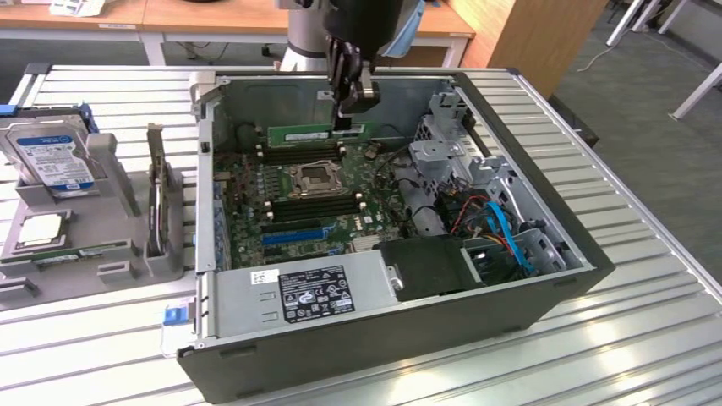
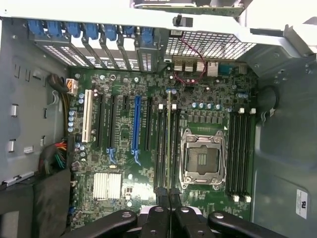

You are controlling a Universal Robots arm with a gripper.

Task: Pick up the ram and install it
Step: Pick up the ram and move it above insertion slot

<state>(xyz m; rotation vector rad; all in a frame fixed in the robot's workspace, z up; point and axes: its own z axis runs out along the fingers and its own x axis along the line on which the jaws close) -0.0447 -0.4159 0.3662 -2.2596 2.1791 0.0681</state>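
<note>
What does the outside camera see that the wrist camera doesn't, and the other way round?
From the exterior view: the hard drive, the grey holder it stands in beside the computer case, and the slatted table.
From the wrist view: the white slot and the row of blue clips along the case wall.
In both: the motherboard, its open processor socket, and the fingers shut on the ram.
</note>
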